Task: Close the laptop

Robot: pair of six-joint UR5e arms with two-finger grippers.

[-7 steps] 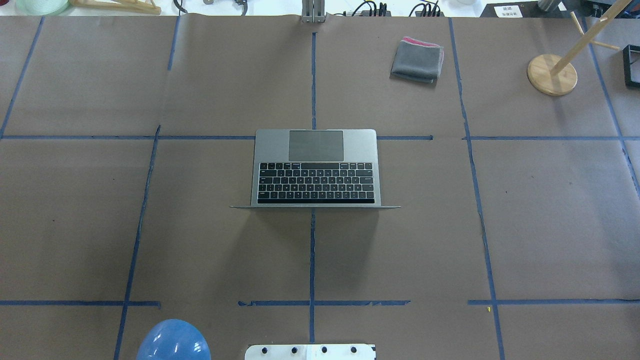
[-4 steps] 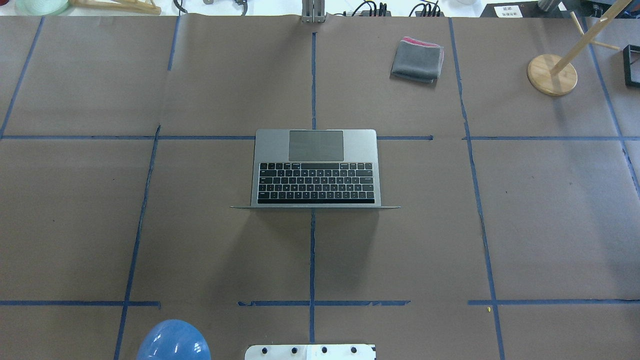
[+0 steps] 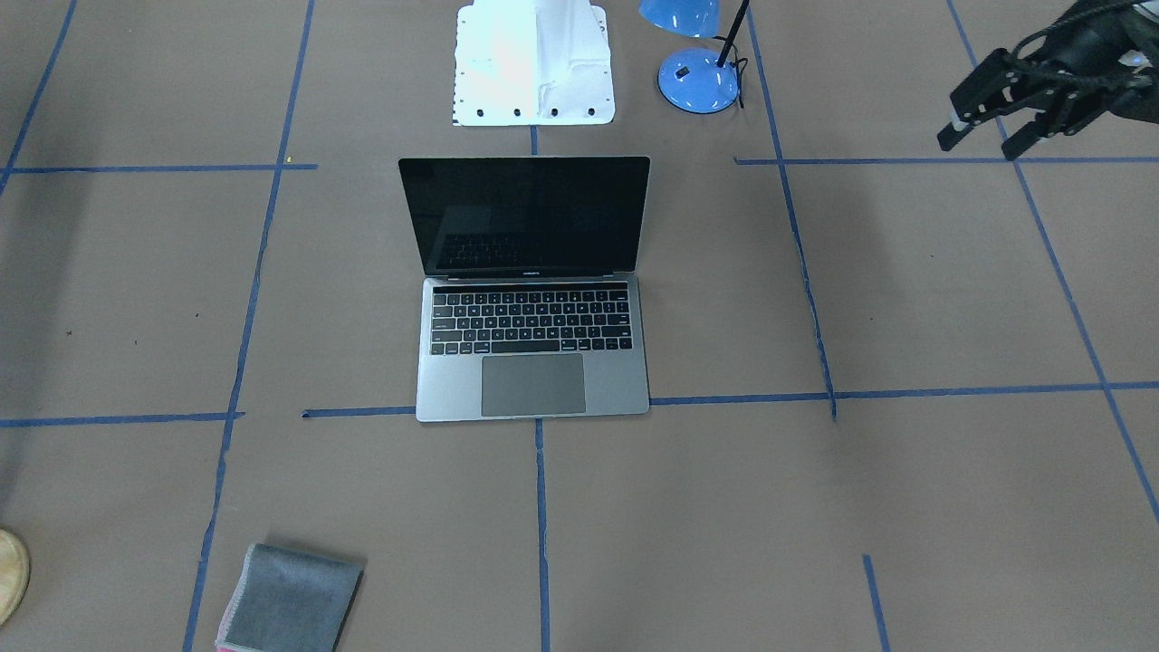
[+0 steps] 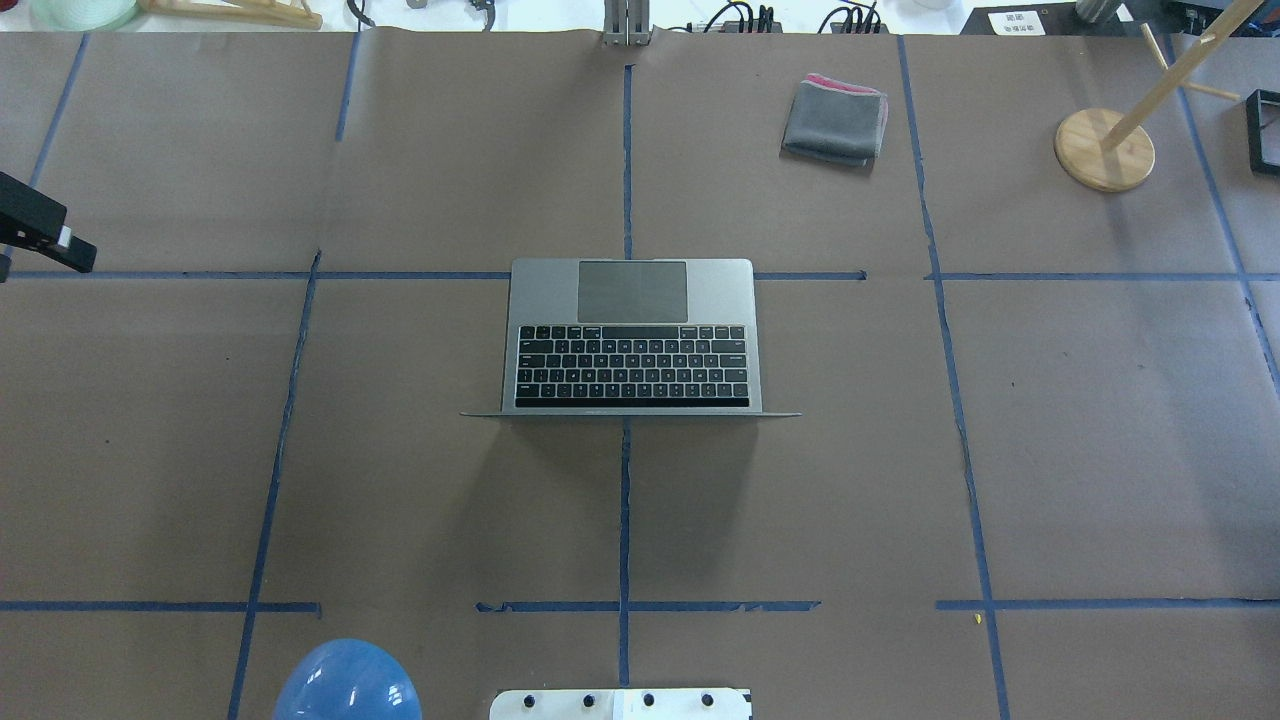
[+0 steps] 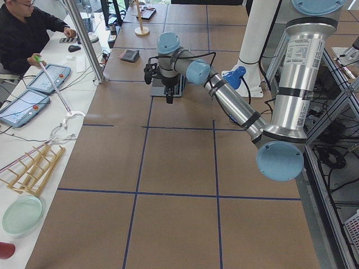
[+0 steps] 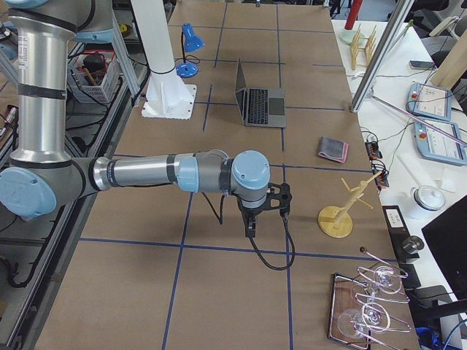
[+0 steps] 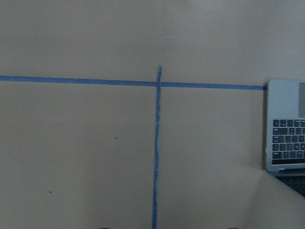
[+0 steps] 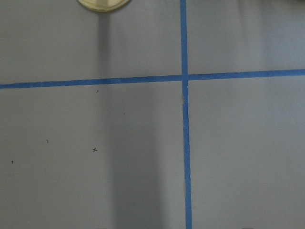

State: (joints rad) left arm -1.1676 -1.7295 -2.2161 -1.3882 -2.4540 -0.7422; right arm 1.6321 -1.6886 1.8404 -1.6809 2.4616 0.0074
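Note:
The laptop [image 4: 632, 340] stands open in the middle of the table, its black screen upright and facing away from the robot [image 3: 532, 353]. It also shows in the exterior right view [image 6: 259, 106], and its edge shows at the right of the left wrist view [image 7: 285, 129]. My left gripper [image 3: 981, 143] is open and empty, above the table far to the laptop's side. One of its fingers [image 4: 55, 240] shows at the overhead view's left edge. My right gripper [image 6: 252, 219] shows only in the exterior right view, far from the laptop. It is open.
A folded grey cloth [image 4: 835, 120] lies beyond the laptop to the right. A wooden stand [image 4: 1103, 148] is at the far right. A blue lamp [image 3: 697, 80] and the white robot base plate [image 3: 534, 59] are behind the screen.
The left gripper has come into the overhead view at its left edge. The laptop has not moved and its lid stays open.

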